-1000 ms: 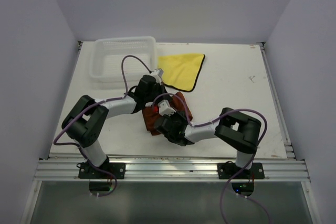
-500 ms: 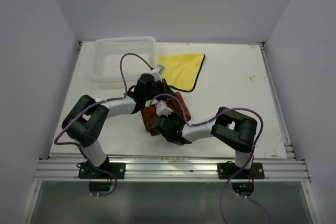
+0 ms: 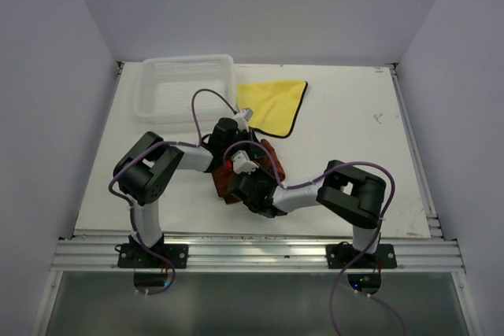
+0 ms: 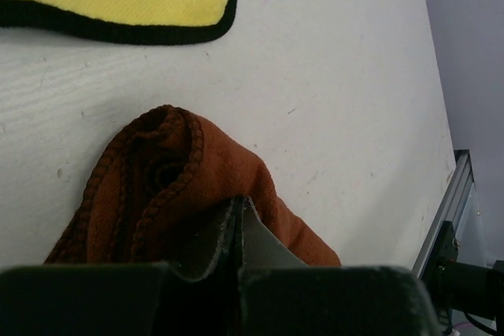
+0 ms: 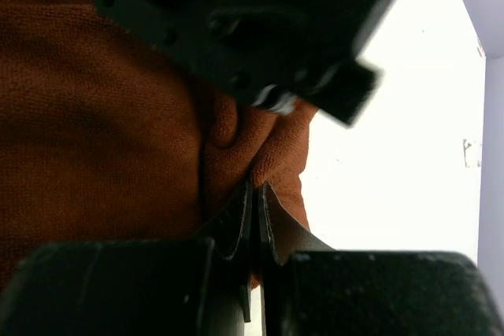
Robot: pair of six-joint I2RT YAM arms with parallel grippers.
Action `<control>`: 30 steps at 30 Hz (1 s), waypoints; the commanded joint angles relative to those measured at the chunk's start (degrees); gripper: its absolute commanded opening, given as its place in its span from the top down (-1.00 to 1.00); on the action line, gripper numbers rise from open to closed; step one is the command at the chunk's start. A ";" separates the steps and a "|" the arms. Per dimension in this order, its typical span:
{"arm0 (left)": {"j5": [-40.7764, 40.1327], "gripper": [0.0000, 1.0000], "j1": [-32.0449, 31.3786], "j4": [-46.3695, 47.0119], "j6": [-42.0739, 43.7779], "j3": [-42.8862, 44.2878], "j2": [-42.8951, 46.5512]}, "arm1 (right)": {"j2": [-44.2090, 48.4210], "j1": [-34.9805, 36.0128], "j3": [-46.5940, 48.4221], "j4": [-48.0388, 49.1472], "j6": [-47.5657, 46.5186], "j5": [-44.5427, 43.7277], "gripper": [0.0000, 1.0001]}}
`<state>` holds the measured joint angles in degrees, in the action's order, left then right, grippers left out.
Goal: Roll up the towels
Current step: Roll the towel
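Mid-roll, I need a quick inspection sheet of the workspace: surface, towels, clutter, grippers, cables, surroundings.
Surface: white table, small marks toward the right.
Job's things: rust-brown towel at centre, partly rolled; yellow towel flat behind it, apart, untouched.
Clutter: white mesh basket at far left, nothing seen inside.
Grippers: left gripper and right gripper both shut on the rust-brown towel.
Cables: purple cables loop over the arms, no snag seen.
Surroundings: pale walls on three sides; metal rail at near edge.
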<state>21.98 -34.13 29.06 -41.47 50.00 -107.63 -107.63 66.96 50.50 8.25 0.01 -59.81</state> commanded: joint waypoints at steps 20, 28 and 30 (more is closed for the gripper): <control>-10.46 1.00 -0.41 -5.94 2.01 -3.85 -5.39 | 13.67 -0.51 -4.80 2.83 8.24 4.96 0.17; -10.99 1.00 -0.41 -5.15 1.75 -5.26 -4.52 | 29.22 -3.41 -11.03 -2.71 20.79 11.72 0.09; -11.08 1.00 -0.41 -4.80 1.75 -5.61 -4.16 | 33.88 -7.70 -13.93 -2.80 24.84 19.44 0.08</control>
<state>16.82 -34.94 33.04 -42.46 47.57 -110.43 -79.35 63.72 39.86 7.42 15.05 -48.51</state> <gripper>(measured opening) 0.005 0.456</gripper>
